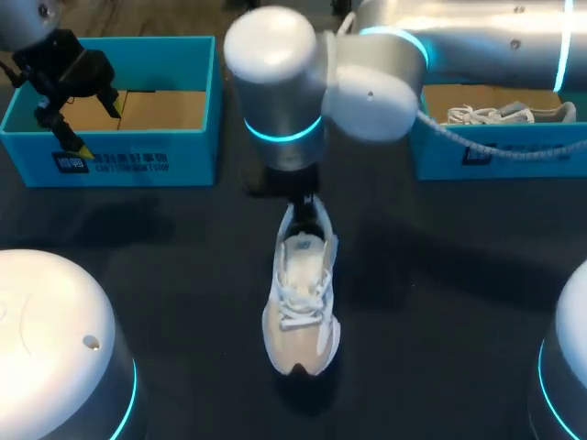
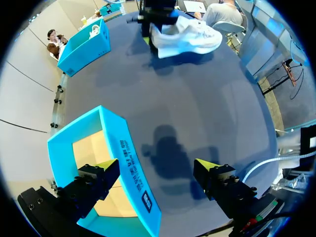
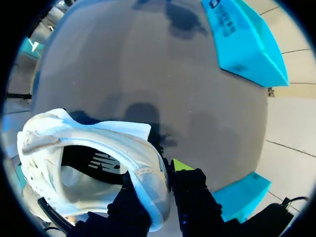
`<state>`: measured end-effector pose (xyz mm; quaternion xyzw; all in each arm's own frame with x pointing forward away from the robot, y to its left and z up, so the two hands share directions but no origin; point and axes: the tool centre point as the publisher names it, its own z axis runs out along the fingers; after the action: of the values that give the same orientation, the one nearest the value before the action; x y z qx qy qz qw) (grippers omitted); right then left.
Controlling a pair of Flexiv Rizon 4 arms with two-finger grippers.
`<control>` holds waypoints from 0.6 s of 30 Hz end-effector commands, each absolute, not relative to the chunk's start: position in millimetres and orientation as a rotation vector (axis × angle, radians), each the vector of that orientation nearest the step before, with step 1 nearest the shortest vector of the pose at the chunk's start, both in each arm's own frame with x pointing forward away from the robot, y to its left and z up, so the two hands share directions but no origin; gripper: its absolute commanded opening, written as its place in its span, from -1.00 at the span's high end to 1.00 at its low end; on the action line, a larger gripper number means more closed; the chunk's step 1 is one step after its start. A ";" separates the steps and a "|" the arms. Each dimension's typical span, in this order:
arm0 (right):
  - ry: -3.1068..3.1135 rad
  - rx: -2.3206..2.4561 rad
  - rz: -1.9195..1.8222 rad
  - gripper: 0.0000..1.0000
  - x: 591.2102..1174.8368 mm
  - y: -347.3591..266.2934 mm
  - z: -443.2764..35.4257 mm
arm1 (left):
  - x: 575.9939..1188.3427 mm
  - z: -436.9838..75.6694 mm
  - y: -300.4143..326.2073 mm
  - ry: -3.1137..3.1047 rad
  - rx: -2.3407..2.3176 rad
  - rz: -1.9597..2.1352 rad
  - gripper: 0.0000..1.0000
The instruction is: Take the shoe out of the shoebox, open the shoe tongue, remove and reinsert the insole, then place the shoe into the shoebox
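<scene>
Shoe (image 3: 98, 143) heel collar is clamped in the right tool (image 3: 157, 174), the shoe mid-worktop (image 1: 440, 275), long axis toe toward the robot, left tool (image 2: 158, 170) gaping over the far-off empty shoebox (image 1: 110, 165) wall.

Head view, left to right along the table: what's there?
Left blue box → white shoe held just above the table → right blue box.

Overhead light; soft shadow under shoe (image 1: 301, 302) on table (image 1: 165, 238); right arm (image 1: 275, 46) glares.
</scene>
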<state>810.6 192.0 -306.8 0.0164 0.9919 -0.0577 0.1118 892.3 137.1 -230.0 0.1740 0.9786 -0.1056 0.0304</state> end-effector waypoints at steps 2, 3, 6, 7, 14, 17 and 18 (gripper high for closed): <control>2.893 0.038 -0.123 1.00 797.2 172.3 -247.0 | 892.3 -229.8 137.3 3.017 0.538 -0.321 -1.00; 2.893 0.038 -0.123 1.00 797.2 172.3 -247.0 | 892.3 -229.8 137.3 3.017 0.538 -0.321 -1.00; 2.893 0.038 -0.123 1.00 797.2 172.3 -247.0 | 892.3 -229.8 137.3 3.017 0.538 -0.321 -1.00; 2.893 0.038 -0.123 1.00 797.2 172.3 -247.0 | 892.3 -229.8 137.3 3.017 0.538 -0.321 -1.00; 2.893 0.038 -0.123 1.00 797.2 172.3 -247.0 | 892.3 -229.8 137.3 3.017 0.538 -0.321 -1.00; 2.857 -0.014 -0.221 1.00 819.0 151.4 -232.7 | 892.3 -229.8 137.3 3.017 0.538 -0.321 -1.00; 2.836 -0.026 -0.212 1.00 824.6 142.2 -225.9 | 892.3 -229.8 137.3 3.017 0.538 -0.321 -1.00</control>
<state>816.3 154.1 -244.9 -0.0052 0.9865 -0.0753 0.1455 892.3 137.0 -230.0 0.1742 0.9786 -0.1055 0.0303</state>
